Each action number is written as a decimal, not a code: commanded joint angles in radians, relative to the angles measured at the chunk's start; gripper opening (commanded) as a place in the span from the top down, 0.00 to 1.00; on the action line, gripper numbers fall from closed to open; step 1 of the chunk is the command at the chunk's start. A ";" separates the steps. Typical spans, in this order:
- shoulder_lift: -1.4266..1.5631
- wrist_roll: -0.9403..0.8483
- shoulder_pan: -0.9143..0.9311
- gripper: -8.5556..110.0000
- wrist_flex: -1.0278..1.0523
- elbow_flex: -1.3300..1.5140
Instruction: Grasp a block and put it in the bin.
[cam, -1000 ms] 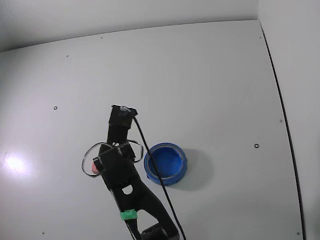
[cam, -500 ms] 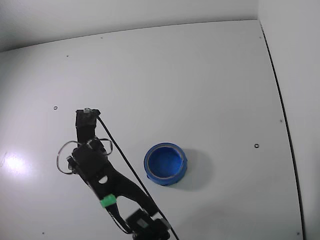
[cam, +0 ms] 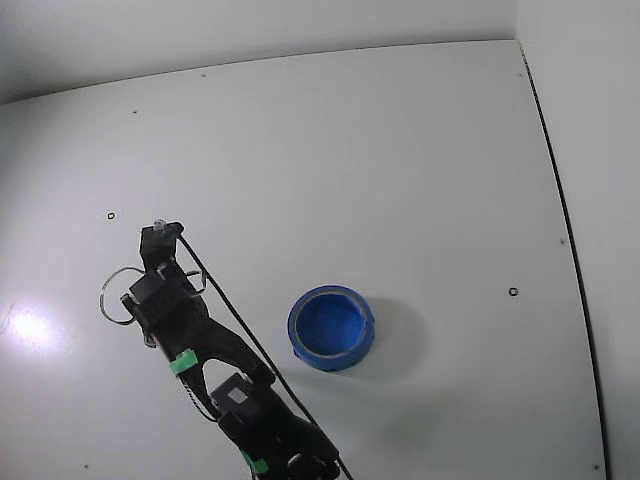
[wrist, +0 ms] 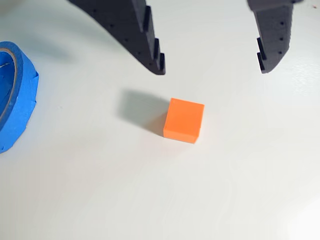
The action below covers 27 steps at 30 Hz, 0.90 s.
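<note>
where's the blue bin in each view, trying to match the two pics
Wrist view: the bin is cut off at the left edge, upper half, left of the block and apart from it.
Fixed view: the bin sits low, just right of centre, right of the arm.
Shared landmark: the white table, which shows in both views.

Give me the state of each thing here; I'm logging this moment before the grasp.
gripper: open, empty, above the block.
block: flat on the table, untouched, not between the fingertips yet.
bin: upright on the table, empty, apart from the block.
table: bare white surface.
</note>
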 commanded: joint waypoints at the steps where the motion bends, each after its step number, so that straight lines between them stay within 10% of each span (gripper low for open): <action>1: -0.009 -0.023 0.000 0.70 -0.012 -0.110; 27: -0.060 -0.014 0.135 0.70 -0.014 -0.114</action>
